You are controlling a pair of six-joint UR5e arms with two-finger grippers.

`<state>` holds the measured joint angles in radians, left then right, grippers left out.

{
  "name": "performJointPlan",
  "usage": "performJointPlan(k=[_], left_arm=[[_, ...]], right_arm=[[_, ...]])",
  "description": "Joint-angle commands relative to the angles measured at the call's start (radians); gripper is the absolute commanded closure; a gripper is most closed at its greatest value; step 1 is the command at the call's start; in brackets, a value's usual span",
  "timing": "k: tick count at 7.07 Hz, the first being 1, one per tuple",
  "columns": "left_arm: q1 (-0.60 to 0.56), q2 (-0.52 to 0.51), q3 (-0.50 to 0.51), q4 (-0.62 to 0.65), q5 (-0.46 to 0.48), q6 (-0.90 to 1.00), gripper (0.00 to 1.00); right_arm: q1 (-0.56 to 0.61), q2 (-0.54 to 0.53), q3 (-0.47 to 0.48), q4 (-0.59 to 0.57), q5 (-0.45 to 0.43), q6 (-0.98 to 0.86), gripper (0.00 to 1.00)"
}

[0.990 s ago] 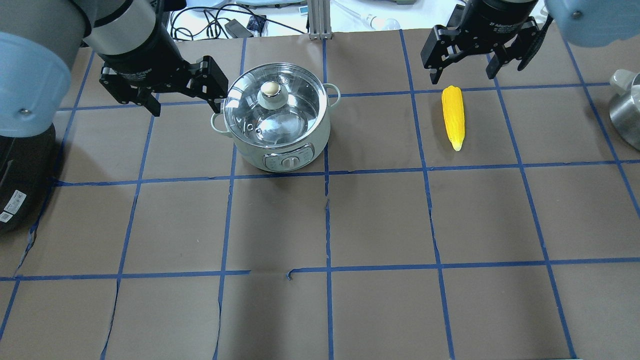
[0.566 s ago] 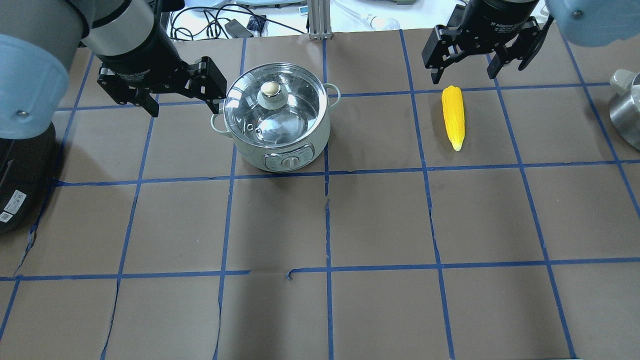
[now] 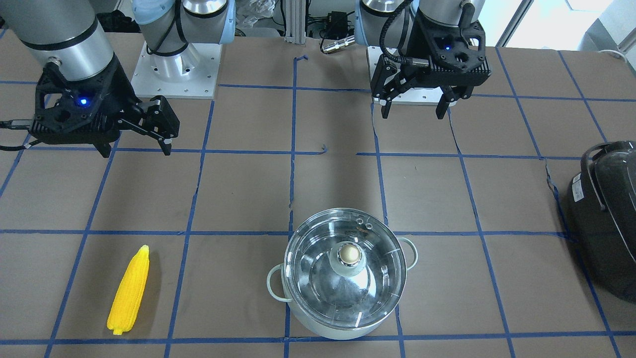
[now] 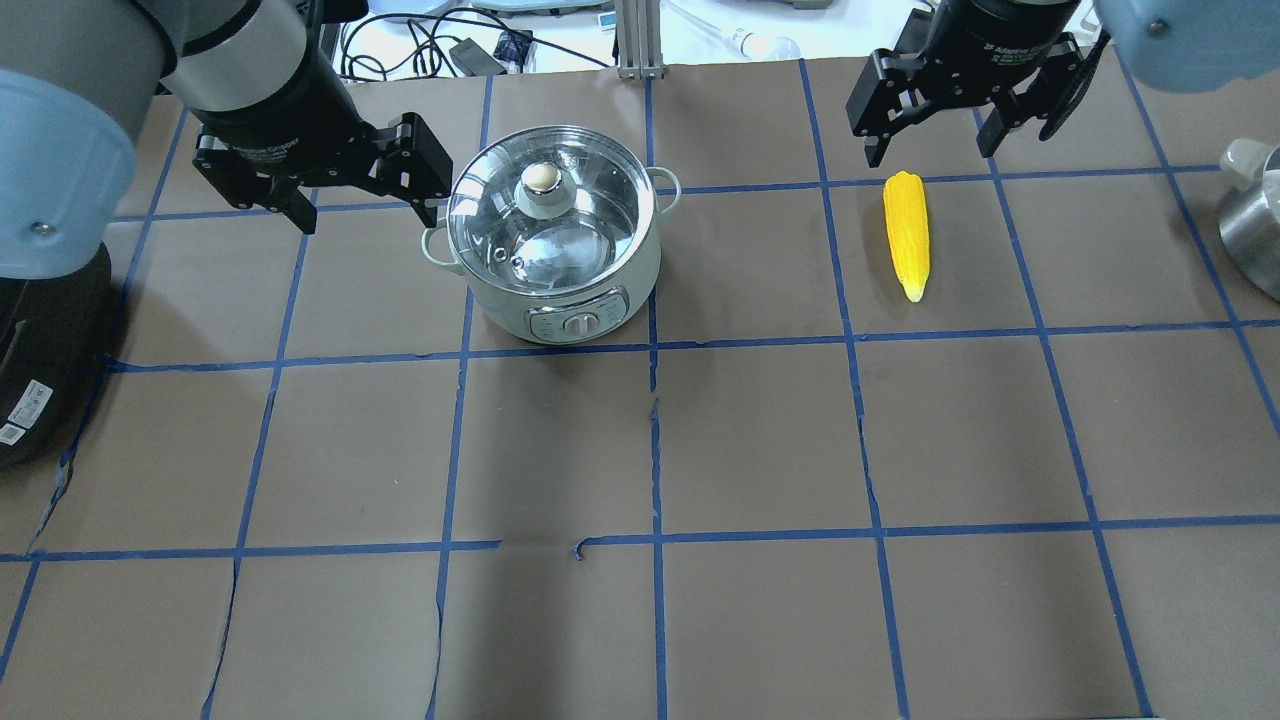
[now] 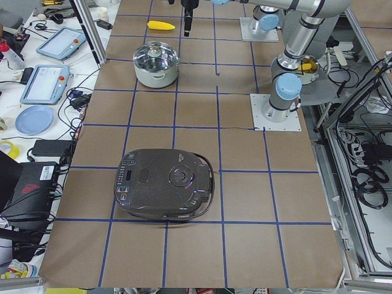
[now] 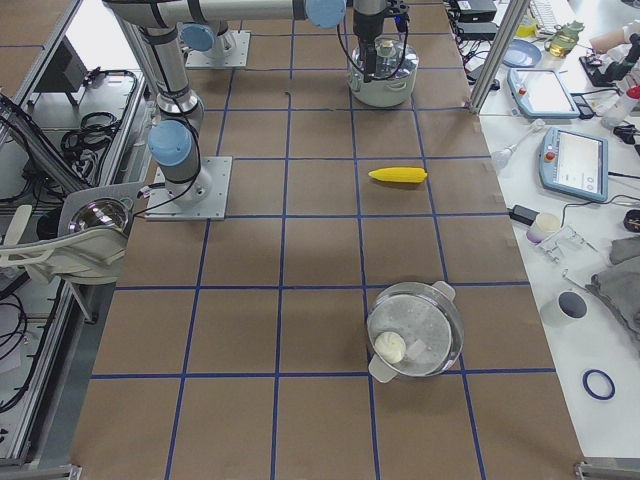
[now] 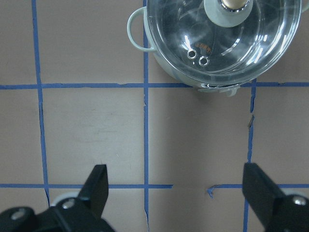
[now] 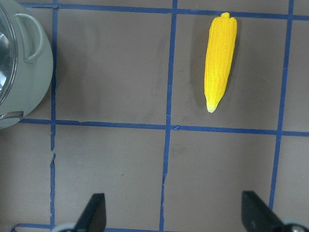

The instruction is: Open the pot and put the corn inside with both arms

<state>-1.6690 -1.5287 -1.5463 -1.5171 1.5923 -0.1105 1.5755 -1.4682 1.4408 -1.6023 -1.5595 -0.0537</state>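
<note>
The pot (image 4: 500, 300) stands at the back, left of centre, with its glass lid (image 4: 575, 235) and metal knob (image 4: 541, 178) on it. It also shows in the front view (image 3: 318, 325) and the left wrist view (image 7: 166, 72). The yellow corn (image 4: 907, 233) lies flat on the paper to its right, also in the front view (image 3: 130, 290) and the right wrist view (image 8: 220, 60). My left gripper (image 4: 368, 215) hangs open and empty just left of the pot, above the table. My right gripper (image 4: 930, 152) hangs open and empty high above the table, short of the corn.
A large black appliance (image 3: 603, 219) sits at the table's end on my left side. A second steel pot (image 6: 415, 330) stands at the end on my right. Brown paper with a blue tape grid (image 4: 655, 450) covers the table. Cables and devices lie beyond the far edge.
Both grippers are still in place and stay open. The pot, its lid and the corn have not moved.
</note>
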Motion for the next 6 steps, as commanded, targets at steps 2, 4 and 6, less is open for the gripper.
performJointPlan(k=[2, 4, 6], left_arm=[[0.008, -0.001, -0.003, 0.0, -0.003, 0.002, 0.0], [0.006, 0.002, -0.008, 0.002, -0.002, 0.002, 0.0], [0.008, 0.001, -0.011, 0.008, -0.003, 0.002, 0.0]], right_arm=[[0.0, -0.003, 0.015, -0.002, 0.001, 0.0, 0.0], [-0.002, -0.007, 0.018, -0.002, -0.001, 0.0, 0.0], [-0.005, -0.006, 0.018, -0.011, -0.002, 0.0, 0.0]])
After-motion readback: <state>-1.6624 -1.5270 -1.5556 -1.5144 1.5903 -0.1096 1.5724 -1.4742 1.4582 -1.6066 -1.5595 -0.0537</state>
